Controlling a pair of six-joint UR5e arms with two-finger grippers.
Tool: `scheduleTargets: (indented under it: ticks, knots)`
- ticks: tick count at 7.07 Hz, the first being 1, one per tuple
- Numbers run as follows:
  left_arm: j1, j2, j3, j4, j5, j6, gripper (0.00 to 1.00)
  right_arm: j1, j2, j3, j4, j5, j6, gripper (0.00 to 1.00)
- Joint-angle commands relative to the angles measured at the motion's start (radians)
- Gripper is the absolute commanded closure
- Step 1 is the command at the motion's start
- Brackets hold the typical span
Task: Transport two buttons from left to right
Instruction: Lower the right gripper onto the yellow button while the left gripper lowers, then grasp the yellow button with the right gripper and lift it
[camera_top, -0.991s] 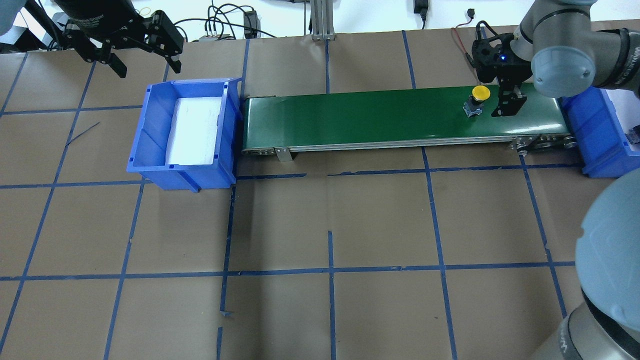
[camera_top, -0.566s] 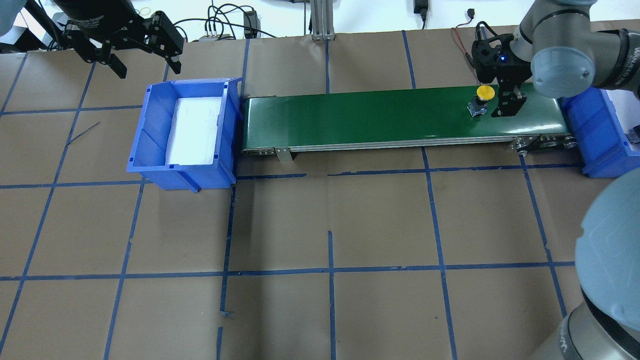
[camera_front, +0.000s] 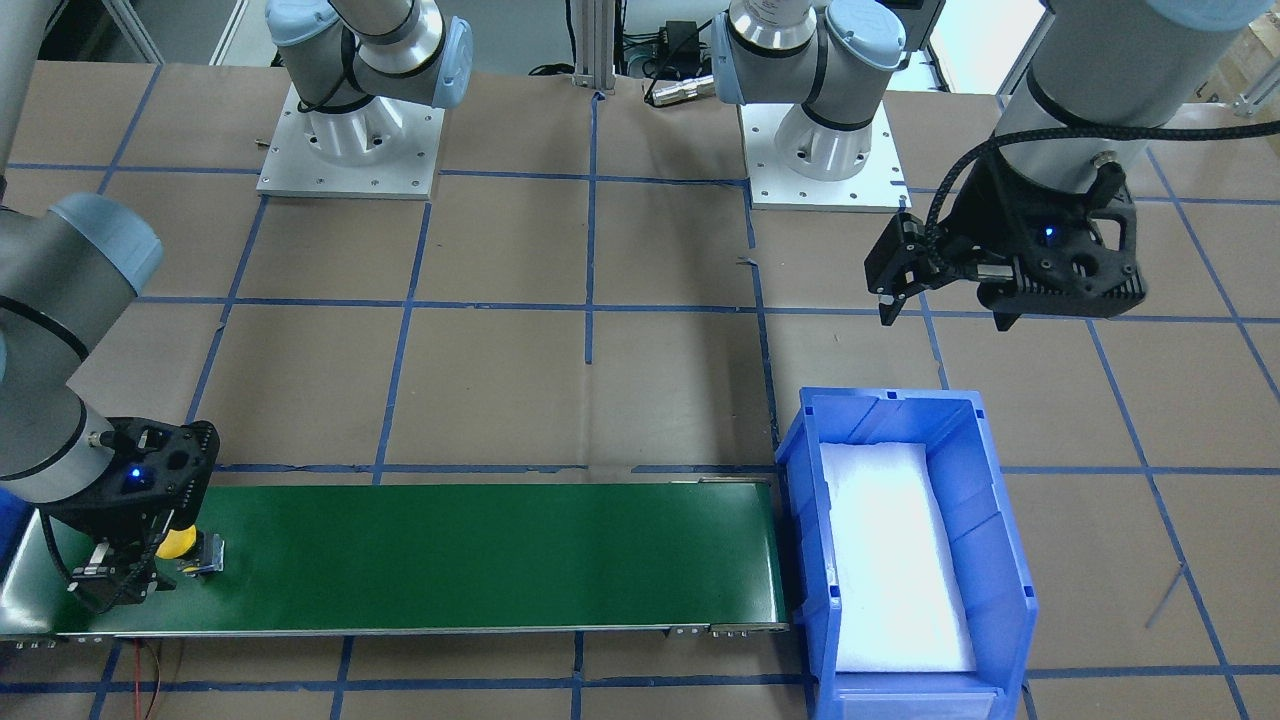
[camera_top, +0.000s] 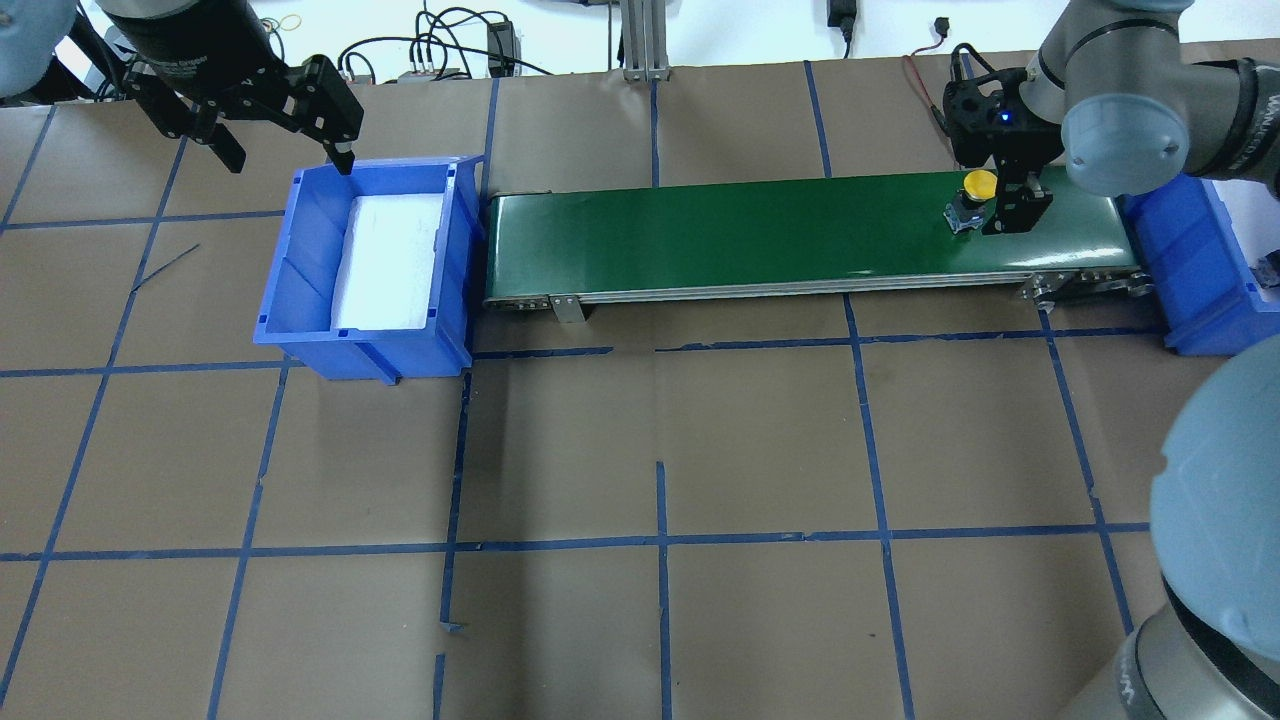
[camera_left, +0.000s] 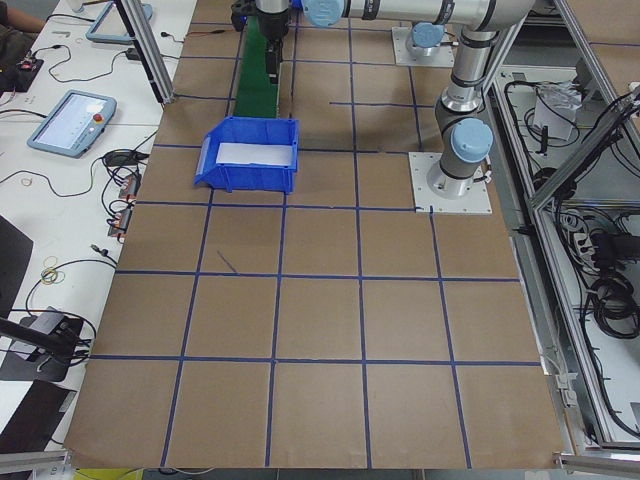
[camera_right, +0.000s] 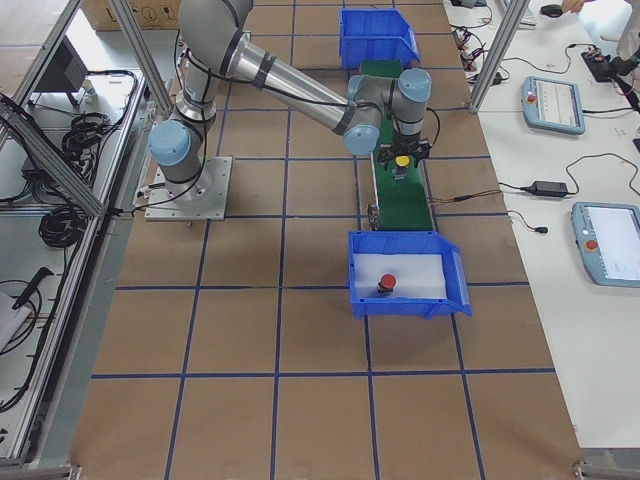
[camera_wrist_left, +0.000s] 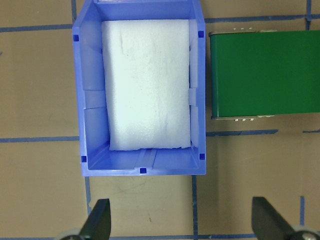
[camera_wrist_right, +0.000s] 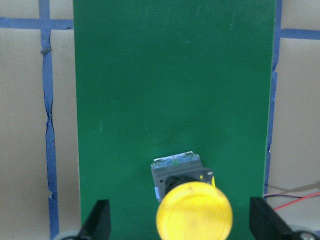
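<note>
R claw (camera_wrist_right: 182, 222) wide open, yellow button (camera_wrist_right: 194, 216) between its tips at lower centre on belt (camera_wrist_right: 175, 75), not gripped; L claw (camera_wrist_left: 182, 222) wide open, empty, above bin (camera_wrist_left: 92, 100)

One yellow button (camera_wrist_right: 194, 210), one red button (camera_right: 387, 284), two blue bins (camera_right: 410, 306), one green belt (camera_top: 720, 235)

Yellow button (camera_wrist_right: 194, 216) cap looked smooth plastic; belt (camera_top: 750, 235) matt green; bin (camera_wrist_left: 90, 100) glossy plastic; foam liner (camera_wrist_left: 147, 85) rough white.
</note>
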Motion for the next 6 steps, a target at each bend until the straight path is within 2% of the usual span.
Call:
scheduleTargets:
  ticks: [1,2,3,4,5,6]
  knots:
    - [-0.074,0.011,-0.084,0.011,0.0,-0.003,0.0,0.0,0.0,0.0,-0.006,-0.002,-0.003,0.35]
    - [-0.126,0.04,-0.074,0.001,0.014,-0.007,0.0,-0.002,0.0,-0.002,-0.009,-0.018,-0.009,0.64]
    - [-0.154,0.068,-0.071,0.005,0.032,0.002,0.0,-0.002,-0.005,-0.003,-0.012,-0.055,-0.009,0.8]
    - [-0.151,0.018,-0.088,0.032,0.02,0.019,0.0,-0.002,-0.006,-0.002,-0.018,-0.066,-0.011,0.83]
    - [-0.178,0.026,-0.057,0.021,0.032,0.031,0.0,-0.002,-0.009,-0.005,-0.023,-0.066,-0.011,0.85]
    - [-0.144,0.054,-0.077,0.013,0.034,0.04,0.0,-0.002,-0.009,-0.012,-0.023,-0.066,-0.011,0.86]
